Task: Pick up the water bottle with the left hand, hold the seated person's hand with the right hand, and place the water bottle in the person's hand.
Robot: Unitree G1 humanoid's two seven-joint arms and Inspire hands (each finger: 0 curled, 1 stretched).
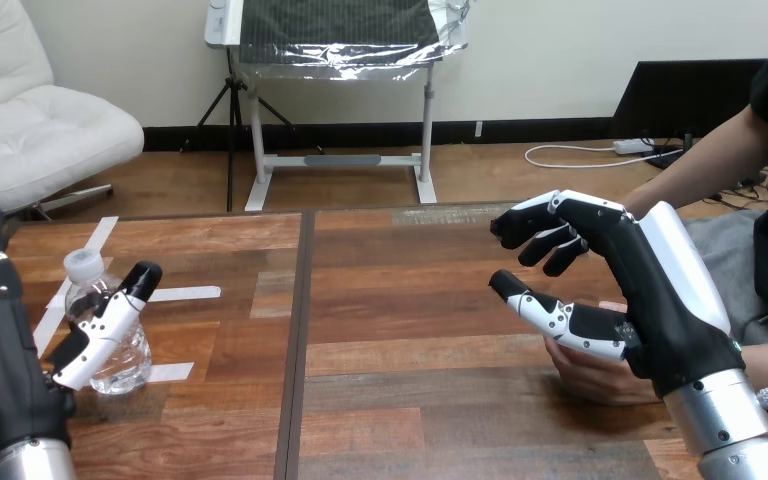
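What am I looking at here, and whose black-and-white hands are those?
You are seeing through a camera on a humanoid robot's head, looking down at a wooden table. The two mechanical hands are the robot's own. Its left hand is open beside a bottle of water standing on the table, with the thumb across the bottle's front, not yet gripping it. Its right hand is open too, fingers loosely bent, above the person's hand, which rests at the table's right side. I cannot tell whether those two touch. Neither robot hand holds anything yet.
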